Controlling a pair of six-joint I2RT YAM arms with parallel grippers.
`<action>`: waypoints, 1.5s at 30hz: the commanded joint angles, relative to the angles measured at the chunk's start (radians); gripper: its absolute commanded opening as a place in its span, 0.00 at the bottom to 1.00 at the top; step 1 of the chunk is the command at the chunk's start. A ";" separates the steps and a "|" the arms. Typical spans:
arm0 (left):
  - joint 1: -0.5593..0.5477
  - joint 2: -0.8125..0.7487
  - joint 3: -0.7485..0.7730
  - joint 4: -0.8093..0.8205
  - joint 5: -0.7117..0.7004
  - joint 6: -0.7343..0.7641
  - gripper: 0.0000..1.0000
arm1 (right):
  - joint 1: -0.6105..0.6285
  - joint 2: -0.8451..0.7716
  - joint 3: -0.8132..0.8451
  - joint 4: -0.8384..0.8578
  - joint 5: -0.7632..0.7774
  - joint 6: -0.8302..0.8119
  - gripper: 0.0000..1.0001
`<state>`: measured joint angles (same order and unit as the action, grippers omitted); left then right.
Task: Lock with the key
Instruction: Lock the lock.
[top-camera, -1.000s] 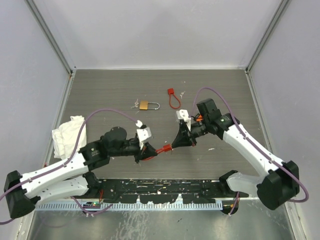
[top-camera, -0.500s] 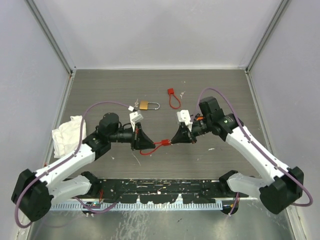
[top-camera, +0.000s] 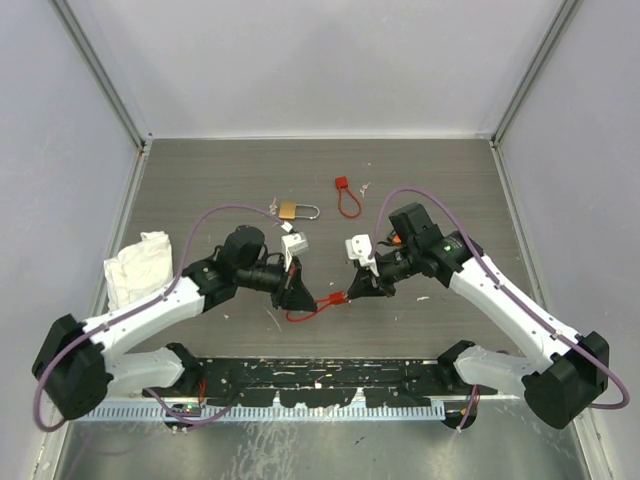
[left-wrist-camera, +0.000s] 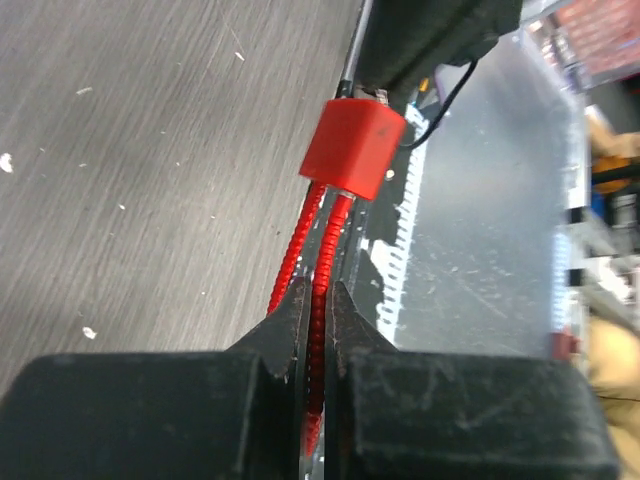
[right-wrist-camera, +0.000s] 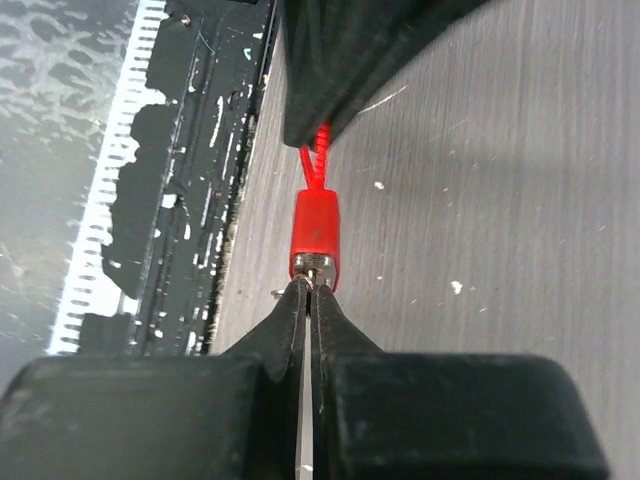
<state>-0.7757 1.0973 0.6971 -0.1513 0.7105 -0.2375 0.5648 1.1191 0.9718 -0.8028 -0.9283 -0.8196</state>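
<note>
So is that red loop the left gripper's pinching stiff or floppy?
Probably springy, not limp: the red cable runs nearly straight from the left gripper to the red lock body. Likely light, since a thin pinch holds it. Its ribbed surface should resist slipping.

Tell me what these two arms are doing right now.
The arms hold a red cable lock between them. The left gripper is shut on its cable loop; the right gripper is pinched shut at the lock body's metal end, seemingly on the key, too small to see clearly. A brass padlock lies farther back.
</note>
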 joint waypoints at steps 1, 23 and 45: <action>0.115 0.141 -0.010 0.219 0.315 -0.289 0.00 | 0.003 -0.099 -0.009 -0.046 -0.043 -0.230 0.01; -0.284 -0.130 -0.068 0.161 -0.469 0.359 0.00 | -0.245 0.347 0.114 -0.411 -0.385 -0.243 0.01; 0.055 0.253 -0.048 0.810 0.342 -0.725 0.00 | -0.173 -0.143 -0.029 -0.033 -0.070 -0.396 0.01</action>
<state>-0.7345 1.2541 0.5903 0.4000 0.8791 -0.6449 0.3862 1.0077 0.9539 -0.9306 -1.0618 -1.1557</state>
